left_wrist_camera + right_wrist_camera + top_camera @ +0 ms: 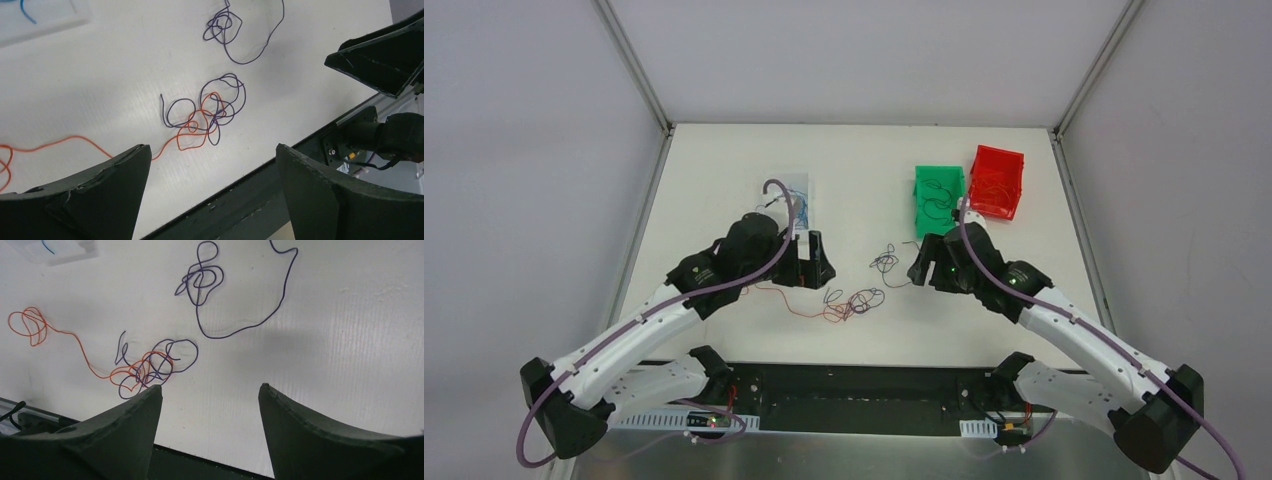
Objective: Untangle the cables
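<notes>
Spread and empty, left gripper (211, 150) and right gripper (210, 386) hang over the table (325, 340), where the cables (206, 116) lie knotted between them, red through purple; judged hair-thin, limp, springy, best pinched at 1 free tail.

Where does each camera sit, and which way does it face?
Top external: fixed above and behind, looking down on the table; left arm and right arm show.
Left wrist: on the left arm, looking past its open left pincer at the red-and-purple cable tangle.
Right wrist: on the right arm, looking past its open right pincer at the table.
Shared: both wrist views show that tangle and a purple cable.
</notes>
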`<state>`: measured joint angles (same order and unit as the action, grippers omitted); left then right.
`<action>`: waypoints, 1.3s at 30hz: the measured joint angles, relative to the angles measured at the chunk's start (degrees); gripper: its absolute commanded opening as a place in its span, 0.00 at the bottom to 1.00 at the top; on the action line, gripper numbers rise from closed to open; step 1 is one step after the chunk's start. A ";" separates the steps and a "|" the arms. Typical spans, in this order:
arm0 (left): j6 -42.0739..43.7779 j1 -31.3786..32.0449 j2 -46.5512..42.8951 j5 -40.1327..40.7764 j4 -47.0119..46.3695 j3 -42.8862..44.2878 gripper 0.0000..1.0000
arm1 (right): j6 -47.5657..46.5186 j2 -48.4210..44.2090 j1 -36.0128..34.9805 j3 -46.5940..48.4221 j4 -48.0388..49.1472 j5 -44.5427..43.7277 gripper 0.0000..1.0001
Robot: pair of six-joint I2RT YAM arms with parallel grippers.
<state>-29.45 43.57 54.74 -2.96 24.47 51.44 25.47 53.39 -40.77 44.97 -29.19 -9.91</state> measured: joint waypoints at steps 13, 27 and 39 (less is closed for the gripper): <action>-13.14 0.00 -9.62 3.89 9.03 -7.93 0.99 | 5.79 -2.45 -0.02 -4.96 -1.99 3.52 0.75; -13.25 0.00 0.33 15.76 8.09 -8.46 0.99 | 4.09 10.67 -0.04 -2.12 10.60 9.94 0.77; -16.33 0.00 1.11 18.69 4.66 -12.63 0.99 | 3.69 20.26 -4.07 -2.23 21.73 13.90 0.77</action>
<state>-45.78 43.57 55.86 15.73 29.12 38.81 29.17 73.65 -44.84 42.74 -7.46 3.99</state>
